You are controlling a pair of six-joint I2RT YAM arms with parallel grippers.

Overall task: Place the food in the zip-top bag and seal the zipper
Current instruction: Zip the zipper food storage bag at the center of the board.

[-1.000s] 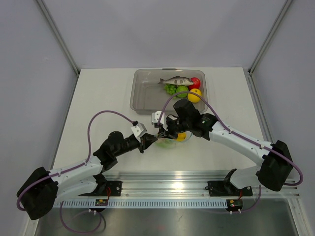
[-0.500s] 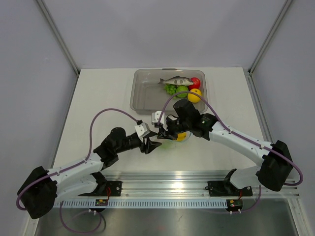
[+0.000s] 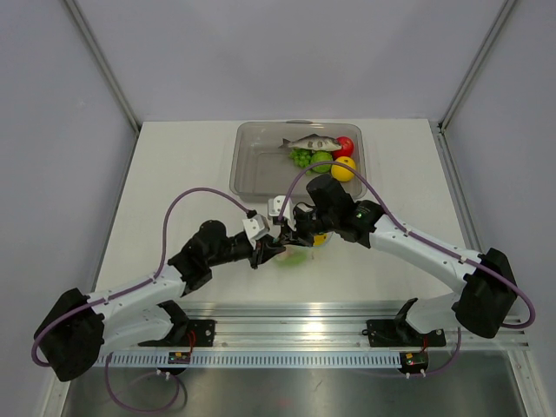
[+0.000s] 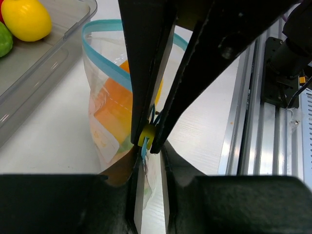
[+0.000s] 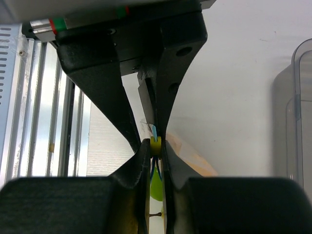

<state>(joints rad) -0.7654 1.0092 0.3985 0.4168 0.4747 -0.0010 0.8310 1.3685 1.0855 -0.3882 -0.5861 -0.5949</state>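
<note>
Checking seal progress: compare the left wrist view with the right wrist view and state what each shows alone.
Left wrist only: the zipper curving open in a loop, orange food inside the zip-top bag, and a yellow fruit in the tray. Right wrist only: a green piece low between the fingers. Both: the left gripper and right gripper meeting tip to tip, pinched on the zipper's edge, with the tray and the metal rail alongside.
</note>
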